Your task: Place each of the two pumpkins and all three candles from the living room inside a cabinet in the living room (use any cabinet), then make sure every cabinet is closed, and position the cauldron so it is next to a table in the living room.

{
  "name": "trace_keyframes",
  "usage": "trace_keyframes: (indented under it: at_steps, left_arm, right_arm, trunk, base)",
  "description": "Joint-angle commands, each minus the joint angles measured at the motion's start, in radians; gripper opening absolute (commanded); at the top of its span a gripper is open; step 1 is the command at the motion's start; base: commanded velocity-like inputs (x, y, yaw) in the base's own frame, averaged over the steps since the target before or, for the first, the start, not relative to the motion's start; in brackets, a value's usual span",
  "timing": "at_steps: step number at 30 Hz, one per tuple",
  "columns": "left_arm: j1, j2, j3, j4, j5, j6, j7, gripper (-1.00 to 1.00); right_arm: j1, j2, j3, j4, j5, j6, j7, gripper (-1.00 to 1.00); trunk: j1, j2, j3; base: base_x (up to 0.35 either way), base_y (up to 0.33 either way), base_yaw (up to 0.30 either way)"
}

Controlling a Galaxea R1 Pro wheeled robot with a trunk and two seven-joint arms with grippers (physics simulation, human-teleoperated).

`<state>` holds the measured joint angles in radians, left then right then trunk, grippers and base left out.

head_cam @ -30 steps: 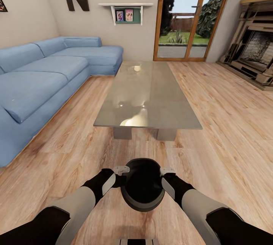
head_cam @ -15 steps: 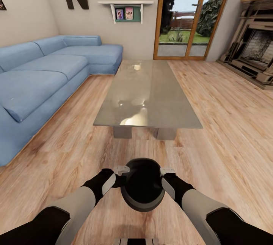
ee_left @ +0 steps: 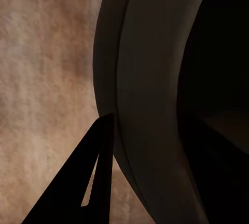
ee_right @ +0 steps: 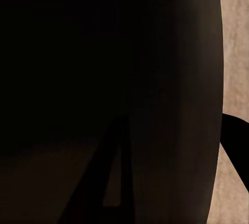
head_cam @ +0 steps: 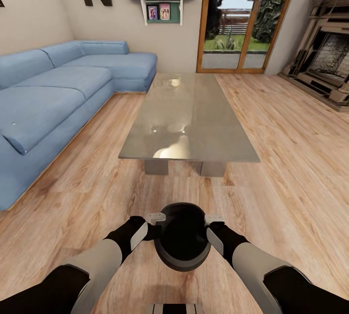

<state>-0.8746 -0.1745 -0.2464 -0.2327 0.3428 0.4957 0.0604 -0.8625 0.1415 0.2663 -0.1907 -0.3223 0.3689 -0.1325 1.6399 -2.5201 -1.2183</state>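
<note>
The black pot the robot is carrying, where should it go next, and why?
Probably roll a little closer, then lower the round matte-black cauldron onto the wooden floor beside the low glass-topped coffee table. Both arms hold it at its rim, and bare floor separates it from the table's near end.

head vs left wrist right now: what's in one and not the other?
Head view: the table ahead, the blue sofa, the wall shelf, the glass doors, the fireplace, and both arms holding the cauldron between them.

Left wrist view: a close look at one dark finger of the left gripper against the cauldron's outer wall.

Shared: the cauldron, with its dark inside, and the wood floor.
</note>
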Motion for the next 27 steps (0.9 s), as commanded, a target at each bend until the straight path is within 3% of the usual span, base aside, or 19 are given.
trace_keyframes:
  at_steps: [1, 6, 11, 27]
  left_arm:
    - [-0.001, 0.0, -0.012, -0.007, 0.013, 0.004, 0.007, -1.0]
    - [-0.001, 0.0, -0.013, -0.007, 0.013, 0.004, 0.007, -1.0]
    - [-0.001, 0.0, -0.013, -0.007, 0.013, 0.004, 0.007, -1.0]
    - [-0.001, 0.0, -0.012, -0.007, 0.013, 0.004, 0.007, -1.0]
  right_arm:
    - [0.0, 0.0, 0.051, 0.001, -0.047, 0.002, 0.03, -1.0]
    - [0.0, 0.0, 0.051, 0.001, -0.047, 0.002, 0.03, -1.0]
    - [0.0, 0.0, 0.051, 0.001, -0.047, 0.002, 0.03, -1.0]
    - [0.0, 0.0, 0.051, 0.001, -0.049, 0.001, 0.031, -1.0]
  trunk:
    - [0.0, 0.0, -0.001]
    - [0.0, 0.0, -0.001]
    - [0.002, -0.002, -0.02]
    - [0.002, -0.002, -0.023]
  base:
    - [0.0, 0.0, 0.0]
    - [0.0, 0.0, 0.0]
    - [0.0, 0.0, 0.0]
    - [0.0, 0.0, 0.0]
